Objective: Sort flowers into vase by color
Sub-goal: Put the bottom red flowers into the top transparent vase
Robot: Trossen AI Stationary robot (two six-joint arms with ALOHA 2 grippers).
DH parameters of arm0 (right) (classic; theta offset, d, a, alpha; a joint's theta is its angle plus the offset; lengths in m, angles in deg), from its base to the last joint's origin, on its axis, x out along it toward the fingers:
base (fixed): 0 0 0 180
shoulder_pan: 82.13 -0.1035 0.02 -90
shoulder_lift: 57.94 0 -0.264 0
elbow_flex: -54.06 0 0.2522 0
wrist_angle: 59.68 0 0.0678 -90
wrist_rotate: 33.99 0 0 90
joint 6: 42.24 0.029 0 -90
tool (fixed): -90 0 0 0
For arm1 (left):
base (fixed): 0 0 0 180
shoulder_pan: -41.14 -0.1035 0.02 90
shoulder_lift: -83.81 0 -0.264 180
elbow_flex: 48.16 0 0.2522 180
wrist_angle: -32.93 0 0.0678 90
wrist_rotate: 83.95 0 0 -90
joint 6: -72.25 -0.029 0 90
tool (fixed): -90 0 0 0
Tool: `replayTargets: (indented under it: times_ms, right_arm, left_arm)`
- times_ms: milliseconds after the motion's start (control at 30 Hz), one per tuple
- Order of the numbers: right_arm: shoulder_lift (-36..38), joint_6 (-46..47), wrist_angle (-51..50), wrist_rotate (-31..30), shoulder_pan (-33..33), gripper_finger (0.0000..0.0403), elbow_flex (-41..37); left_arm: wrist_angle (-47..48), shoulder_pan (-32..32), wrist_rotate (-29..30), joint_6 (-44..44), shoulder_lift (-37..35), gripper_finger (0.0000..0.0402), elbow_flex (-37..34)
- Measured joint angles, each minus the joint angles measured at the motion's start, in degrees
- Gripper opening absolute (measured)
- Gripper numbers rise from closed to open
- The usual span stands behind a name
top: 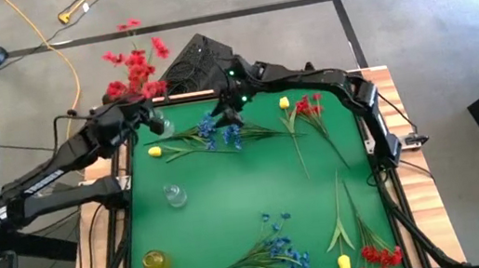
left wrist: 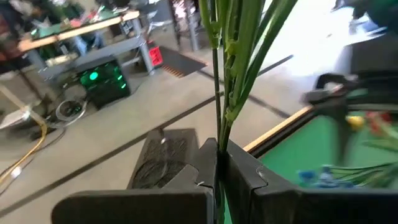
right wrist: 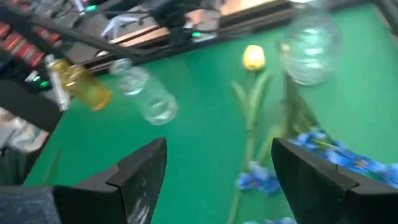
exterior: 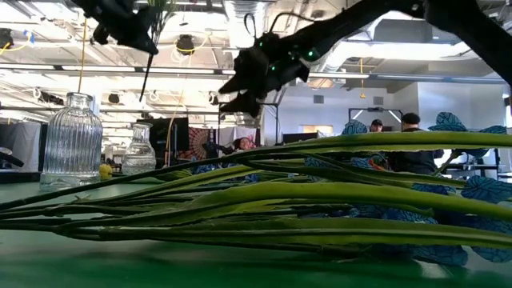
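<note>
My left gripper (top: 144,112) hangs over the table's far left corner, shut on a spray of red flowers (top: 136,69) whose blossoms reach out past the far edge. A clear glass vase (top: 160,123) stands right beside it. My right gripper (top: 234,107) is open in the air above a spray of blue flowers (top: 221,135) lying on the green mat; nothing is between its fingers (right wrist: 143,177). A yellow tulip (top: 155,151) lies left of the blue spray. A second clear vase (top: 174,195) and a yellow vase (top: 155,260) stand along the left side. My left gripper pinches the red spray's green stems (left wrist: 217,146) between its two fingers. The stems and leaves run on from the fingers toward the blossoms. In the low view the stem's bare lower end (exterior: 147,74) hangs below the gripper, clear of the table.
More flowers lie on the mat: red blossoms and a yellow tulip (top: 306,106) at the far right, a blue spray (top: 279,250) at the near middle, a tulip and red blossoms (top: 365,257) at the near right. The right arm (top: 326,79) spans the far edge.
</note>
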Motion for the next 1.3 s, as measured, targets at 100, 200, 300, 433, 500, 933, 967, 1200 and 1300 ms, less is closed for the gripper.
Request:
replayTargets:
  times_ms: [100,200,300,433,500,933,967,1200,1300]
  right_arm:
    - [4.64,-0.35,4.03,-0.45,-0.58,0.0314,-6.25]
    - [11.33,0.71,10.42,-1.38,0.07,0.0308,-16.2]
    - [19.09,3.28,19.37,-2.09,0.15,0.0304,-27.75]
    - [28.47,6.42,29.67,-4.36,-2.31,0.0303,-40.75]
    - [32.25,7.67,33.82,-6.31,-4.12,0.0303,-45.91]
    - [44.31,8.84,40.38,-24.37,-18.62,0.0303,-59.39]
    - [44.35,8.84,40.34,-26.2,-19.43,0.0303,-59.83]
    - [44.29,8.9,41.64,-31.66,-22.59,0.0303,-62.57]
    - [44.28,8.92,42.54,-31.67,-22.6,0.0303,-62.86]
  left_arm:
    - [-4.22,-3.93,-2.8,-0.15,-0.44,0.0,-2.8]
    - [-10.22,-7.18,-5.19,-1.02,-2.54,0.0,-7.58]
    - [-14.21,-9.39,-7.09,-0.56,-5.08,0.0,-11.68]
    - [-16.63,-10.64,-8.63,-0.55,-7.17,0.0,-14.94]
    - [-18.31,-10.71,-9.12,-0.72,-7.8,0.0,-16.06]
    - [-17.74,-10.69,-8.57,-1.28,-7.61,0.0,-16.73]
    - [-17.75,-10.69,-8.5,-1.28,-7.6,0.0,-16.73]
    - [-18.32,-11.12,-7.22,-2.01,-5.11,0.0,-16.73]
    - [-18.27,-11.8,-7.2,-1.86,-2.87,0.0,-16.73]
